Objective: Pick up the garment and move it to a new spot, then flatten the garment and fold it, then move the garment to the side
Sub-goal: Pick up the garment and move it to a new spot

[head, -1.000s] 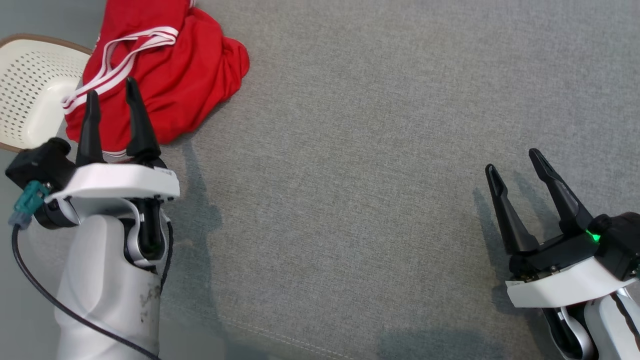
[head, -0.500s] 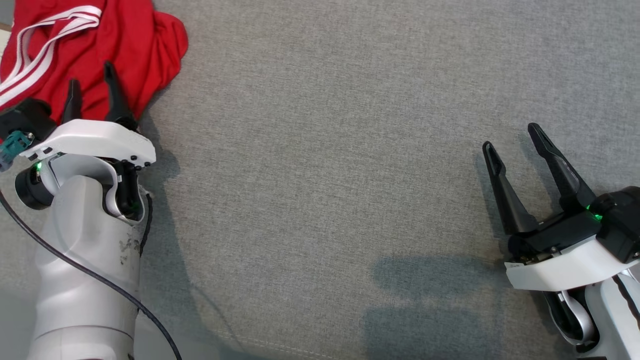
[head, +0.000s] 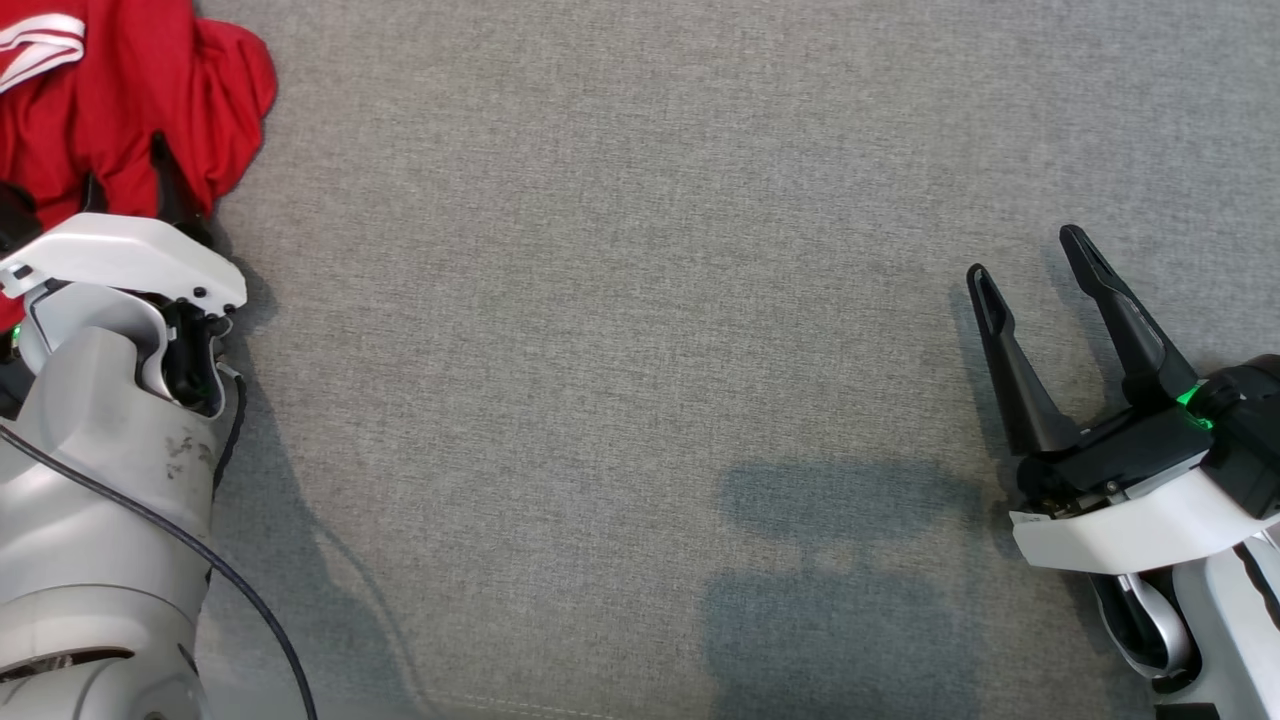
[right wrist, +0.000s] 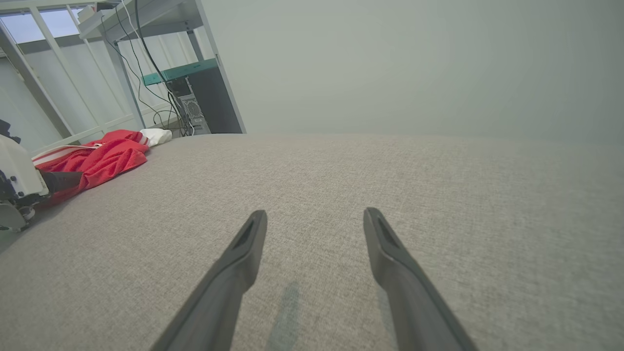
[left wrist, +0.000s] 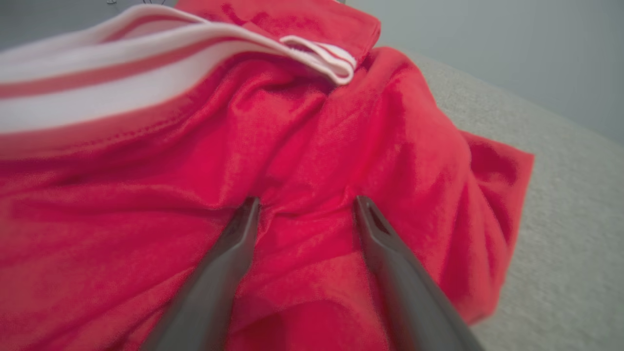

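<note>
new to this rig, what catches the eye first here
The crumpled red garment with white stripes at the far left of the grey woven fabric surface stands out most. The left gripper has dark fingers spread open, tips against the red cloth. The right gripper hovers open at far right.

At eight o'clock a black cable (head: 232, 592) crosses my scuffed grey forearm (head: 90, 470); my left tool (head: 125, 160) and right tool (head: 1025, 252) have dark fingers (head: 1010, 370) and white plates (head: 130, 255).

Grey fabric surface (head: 640, 300); metal shelving (right wrist: 161, 58) by windows.
</note>
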{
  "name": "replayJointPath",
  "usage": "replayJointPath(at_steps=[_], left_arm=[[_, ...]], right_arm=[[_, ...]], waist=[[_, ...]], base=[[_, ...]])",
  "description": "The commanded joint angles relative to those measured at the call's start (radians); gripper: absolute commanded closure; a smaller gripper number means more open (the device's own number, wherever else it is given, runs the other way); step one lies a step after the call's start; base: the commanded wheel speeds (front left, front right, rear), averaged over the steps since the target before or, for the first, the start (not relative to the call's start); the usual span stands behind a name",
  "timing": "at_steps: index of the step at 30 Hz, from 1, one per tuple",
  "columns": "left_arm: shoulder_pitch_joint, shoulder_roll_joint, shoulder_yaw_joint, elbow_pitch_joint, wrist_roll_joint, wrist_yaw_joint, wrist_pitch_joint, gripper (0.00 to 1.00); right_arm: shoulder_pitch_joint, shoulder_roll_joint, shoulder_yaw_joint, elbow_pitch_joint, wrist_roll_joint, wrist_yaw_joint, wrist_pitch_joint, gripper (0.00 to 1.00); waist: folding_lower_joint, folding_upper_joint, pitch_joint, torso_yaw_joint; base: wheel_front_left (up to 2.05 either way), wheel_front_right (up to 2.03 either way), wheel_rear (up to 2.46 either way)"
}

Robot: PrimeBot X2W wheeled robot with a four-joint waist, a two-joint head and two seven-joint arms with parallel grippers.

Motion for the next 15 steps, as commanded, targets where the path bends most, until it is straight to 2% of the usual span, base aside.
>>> replayJointPath(at_steps=[1,3,6,9,15], left_arm=[[0.017,0.046,0.004,0.028,0.003,-0.014,0.026,0.27],[0.020,0.054,-0.005,0.046,0.007,-0.022,0.048,1.00],[0.025,0.058,-0.011,0.055,0.008,-0.028,0.052,1.00],[0.031,0.059,-0.017,0.056,-0.001,-0.068,0.030,1.00],[0.066,0.073,-0.030,-0.026,-0.001,-0.101,-0.003,1.00]], right_arm=[[0.004,0.003,0.018,-0.029,-0.003,0.000,-0.007,0.00],[0.000,0.010,0.020,-0.028,-0.001,0.000,-0.007,0.00],[-0.005,0.017,0.020,-0.027,0.001,0.000,-0.007,0.00],[-0.009,0.031,0.024,-0.020,0.004,0.000,-0.007,0.00],[-0.011,0.059,0.030,-0.010,0.012,0.000,-0.007,0.00]], waist=[[0.0001,0.0000,-0.001,-0.010],[0.0001,0.0000,-0.004,-0.020],[0.0001,0.0000,-0.010,-0.025],[0.0001,0.0000,-0.032,-0.030],[0.0001,0.0000,-0.089,-0.034]], base=[[0.00,0.00,0.00],[0.00,0.00,0.00],[0.00,0.00,0.00],[0.00,0.00,0.00],[0.00,0.00,0.00]])
